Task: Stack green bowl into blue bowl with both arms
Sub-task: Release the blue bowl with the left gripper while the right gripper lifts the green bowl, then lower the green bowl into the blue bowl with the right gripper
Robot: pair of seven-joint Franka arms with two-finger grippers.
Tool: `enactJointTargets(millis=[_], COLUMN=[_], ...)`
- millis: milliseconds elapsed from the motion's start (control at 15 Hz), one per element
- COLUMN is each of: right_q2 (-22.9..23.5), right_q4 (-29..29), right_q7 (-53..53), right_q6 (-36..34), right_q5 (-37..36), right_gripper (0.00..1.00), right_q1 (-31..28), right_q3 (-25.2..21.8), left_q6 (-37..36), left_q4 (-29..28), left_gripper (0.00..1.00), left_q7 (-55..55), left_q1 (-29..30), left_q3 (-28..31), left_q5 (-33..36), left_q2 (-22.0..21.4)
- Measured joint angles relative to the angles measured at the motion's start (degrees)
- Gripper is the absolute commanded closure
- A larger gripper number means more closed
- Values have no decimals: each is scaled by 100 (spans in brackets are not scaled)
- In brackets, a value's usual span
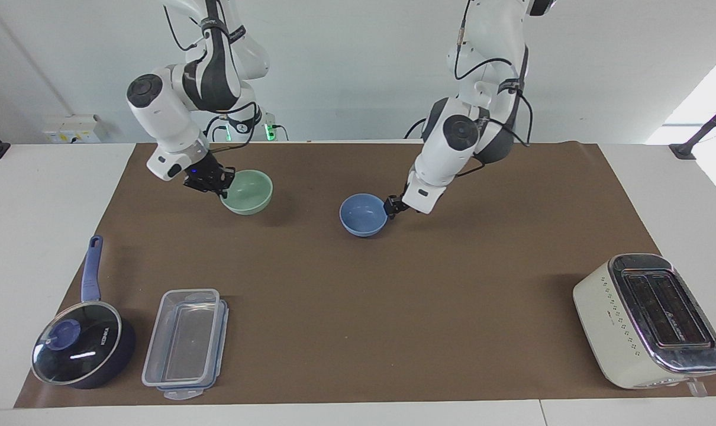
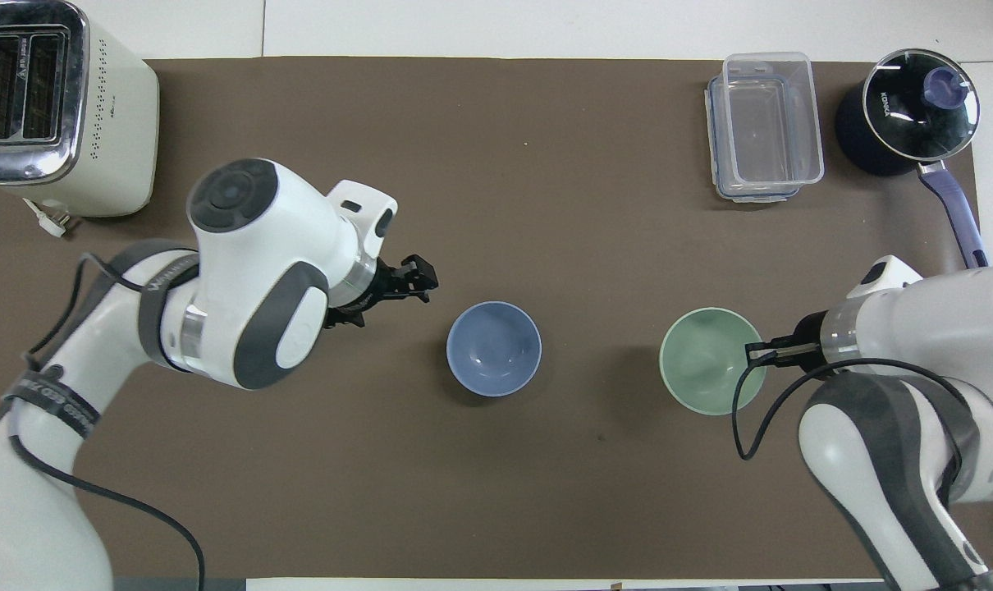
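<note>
The pale green bowl hangs a little above the brown mat, its shadow under it. My right gripper is shut on its rim, which also shows in the overhead view, where the green bowl is beside the blue bowl toward the right arm's end. The light blue bowl stands upright and empty on the mat near the middle. My left gripper is open and empty, raised just off the blue bowl's rim on the left arm's side; the overhead view shows it apart from the bowl.
A cream toaster stands at the left arm's end, farther from the robots. A clear lidded container and a dark blue saucepan with a glass lid stand at the right arm's end, farther from the robots.
</note>
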Motion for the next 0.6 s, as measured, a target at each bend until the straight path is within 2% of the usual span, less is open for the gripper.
enactJointTargets(millis=[333, 600], right_q2=[159, 942], right_q4=[180, 1112], right_q7=[1563, 2330], right_q6=[773, 857], right_q5=[95, 96], right_gripper=[100, 100], right_q1=[1521, 2143], right_q3=[26, 28], left_q6=[-966, -1459], left_q4=[537, 844], left_gripper=[0, 0], left_q7=[1595, 2880], left_q1=[1236, 1816], left_q3=[37, 45], left_q5=[643, 1081], left_q2=[-76, -225])
